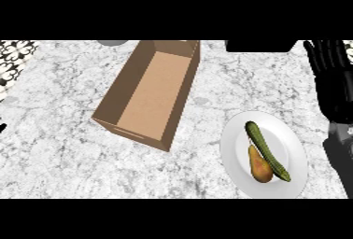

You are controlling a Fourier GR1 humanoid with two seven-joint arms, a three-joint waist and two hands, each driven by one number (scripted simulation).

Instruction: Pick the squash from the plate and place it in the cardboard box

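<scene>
The open brown cardboard box (155,93) lies slanted on the grey marble counter (62,140), left of the middle. The round white plate (293,140) sits right of it and nearer the front, not touching. On the plate lie the long green squash (265,149) and, against its left side, a small brown pear (260,168).

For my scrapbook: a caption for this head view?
Squash and a pear on the plate, cardboard box beside it, right hand open.

- Counter (62,154): white-and-grey marbling.
- Tiles (17,58) at the corner: black-and-white pattern.
- Box (155,88): plain brown.
- Plate (289,140): white.
- Squash (267,150): dark green.
- Pear (260,168): yellow-brown.
- My right hand (331,70): black.
</scene>
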